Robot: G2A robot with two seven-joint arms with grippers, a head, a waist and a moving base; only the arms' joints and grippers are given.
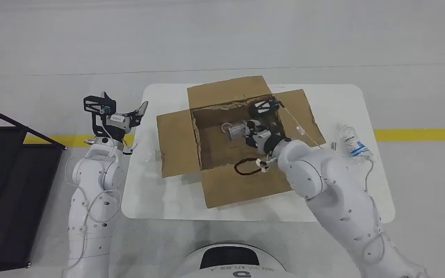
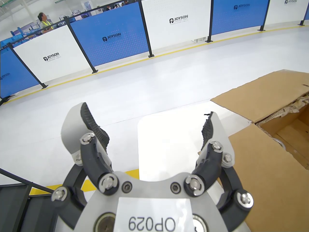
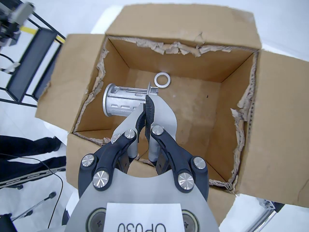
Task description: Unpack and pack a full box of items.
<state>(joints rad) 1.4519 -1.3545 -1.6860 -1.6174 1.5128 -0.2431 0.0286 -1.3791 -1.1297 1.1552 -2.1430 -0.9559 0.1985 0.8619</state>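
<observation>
An open cardboard box [image 1: 177,139] stands on the white table [image 1: 334,201]. A silver metal cylinder [image 3: 120,101] is held up off the box floor, and a flat metal ring [image 3: 162,80] rests on the box floor [image 3: 198,102]. My right gripper [image 3: 147,98] is above the box, shut with its tips pinching the cylinder's thin flange. The top view has that gripper [image 1: 259,132] beside the cylinder [image 1: 235,129]. My left gripper [image 2: 147,112] is open and holds nothing, raised off the table's left end, apart from the box [image 2: 260,170]. The top view places it [image 1: 119,111] left of the box.
A clear plastic bottle [image 1: 352,142] lies on the table right of the box. A black loop [image 1: 247,167] of cable hangs from my right wrist. A black rack [image 1: 17,181] stands on the floor to the left. The box's inner edges are torn.
</observation>
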